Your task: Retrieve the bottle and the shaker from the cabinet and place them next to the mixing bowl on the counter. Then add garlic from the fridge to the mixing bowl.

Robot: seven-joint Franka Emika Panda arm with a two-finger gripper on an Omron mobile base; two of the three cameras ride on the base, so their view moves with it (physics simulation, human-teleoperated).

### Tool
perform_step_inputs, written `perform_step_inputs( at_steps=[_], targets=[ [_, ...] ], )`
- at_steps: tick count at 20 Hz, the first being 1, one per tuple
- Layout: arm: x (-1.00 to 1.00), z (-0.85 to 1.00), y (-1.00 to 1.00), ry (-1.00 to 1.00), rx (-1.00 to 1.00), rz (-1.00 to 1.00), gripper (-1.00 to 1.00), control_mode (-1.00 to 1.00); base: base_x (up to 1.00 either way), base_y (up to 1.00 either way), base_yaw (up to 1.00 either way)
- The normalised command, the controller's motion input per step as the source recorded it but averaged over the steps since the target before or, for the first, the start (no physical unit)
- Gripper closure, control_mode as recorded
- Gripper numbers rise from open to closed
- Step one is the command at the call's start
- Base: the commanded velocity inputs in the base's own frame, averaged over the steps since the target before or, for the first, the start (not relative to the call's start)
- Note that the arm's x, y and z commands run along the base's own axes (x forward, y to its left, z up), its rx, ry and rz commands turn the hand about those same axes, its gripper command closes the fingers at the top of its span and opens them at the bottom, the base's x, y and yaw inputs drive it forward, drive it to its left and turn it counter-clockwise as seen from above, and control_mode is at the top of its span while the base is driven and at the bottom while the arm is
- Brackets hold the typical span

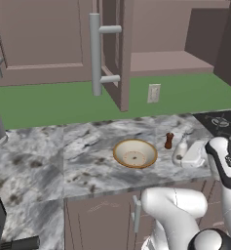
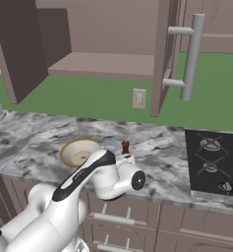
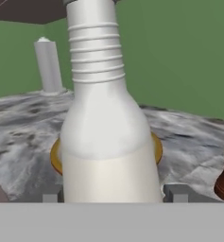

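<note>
Standing upright on the marbled grey counter (image 1: 48, 156): white ribbed-neck plastic bottle (image 3: 106, 132), between the gripper (image 3: 112, 193) fingers, whether clamped or loose I could not tell; just beside the tan round mixing bowl (image 1: 135, 153) and dark brown wooden shaker (image 1: 169, 140).

Glossy white rounded arm (image 2: 64, 206) links, black strip along forearm, dark round joint caps, small grey fingers (image 3: 177, 193).
</note>
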Motion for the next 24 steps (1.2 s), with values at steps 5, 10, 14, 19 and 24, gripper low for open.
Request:
perform_step_inputs(
  at_steps=[5, 10, 14, 19, 24],
  targets=[
    [0.07, -0.22, 0.0, 0.0, -0.02, 0.0, 1.0, -1.0, 0.0, 0.0, 0.0],
    [0.12, -0.1, 0.0, 0.0, -0.05, 0.0, 1.0, -1.0, 0.0, 0.0, 0.0],
    [0.12, -0.13, 0.0, 0.0, -0.05, 0.0, 1.0, -1.0, 0.0, 0.0, 0.0],
    [0.06, -0.01, -0.02, 0.0, 0.0, 0.0, 1.0, -1.0, 0.0, 0.0, 0.0],
    [0.06, 0.0, -0.05, -0.02, 0.0, 0.0, 1.0, -1.0, 0.0, 0.0, 0.0]
  ],
)
